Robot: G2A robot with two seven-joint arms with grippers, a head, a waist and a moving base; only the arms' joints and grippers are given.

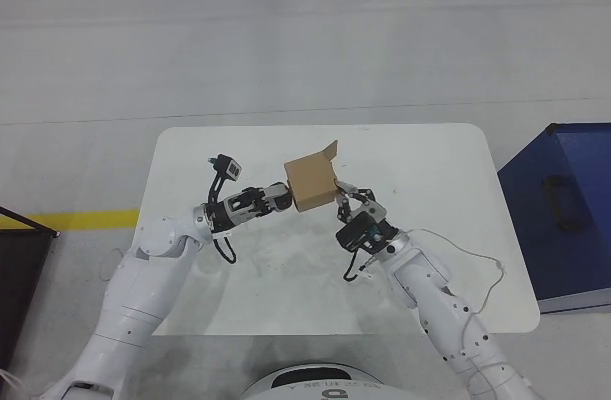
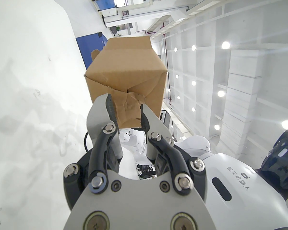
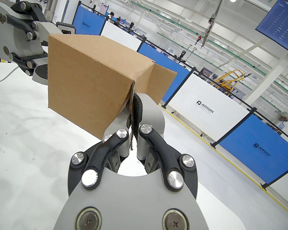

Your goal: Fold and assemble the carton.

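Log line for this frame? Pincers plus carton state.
left pincer: shut on carton flap | right pincer: shut on carton edge | carton: boxed, one flap out, over table

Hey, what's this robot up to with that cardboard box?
It is putting together a carton, held over the white table between both arms. The left claw pinches a crumpled flap at one end; the right claw grips a cardboard edge on another side. A loose flap sticks out unfolded.

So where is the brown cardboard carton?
Top view: the brown cardboard carton is held over the white table, between the left gripper and right gripper.
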